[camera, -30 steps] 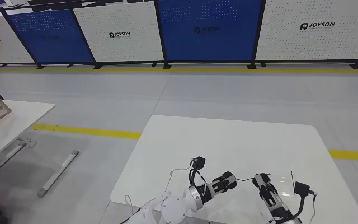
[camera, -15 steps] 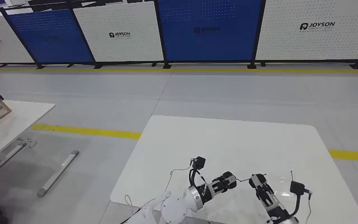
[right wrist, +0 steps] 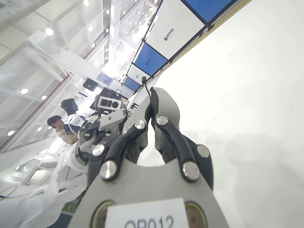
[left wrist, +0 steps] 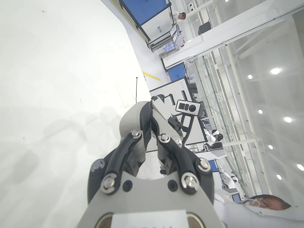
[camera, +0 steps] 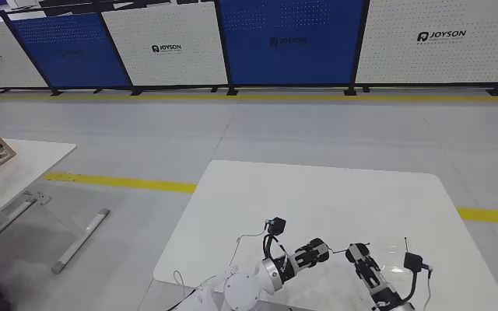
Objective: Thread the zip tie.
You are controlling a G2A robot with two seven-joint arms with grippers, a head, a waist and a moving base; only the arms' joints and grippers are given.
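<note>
The right gripper point(right wrist: 151, 97) has its fingers pressed shut on the zip tie point(right wrist: 145, 84), whose short black end with a small head sticks out just past the fingertips. In the top view a thin dark strand runs from there to the left gripper point(left wrist: 152, 104), just beside it and also closed; whether that one pinches the strand cannot be told. Both sit high over the near edge of the white table point(camera: 311, 202).

Left pincer point(left wrist: 151, 104) and right pincer point(right wrist: 152, 94) clamped tight, tips facing.
</note>
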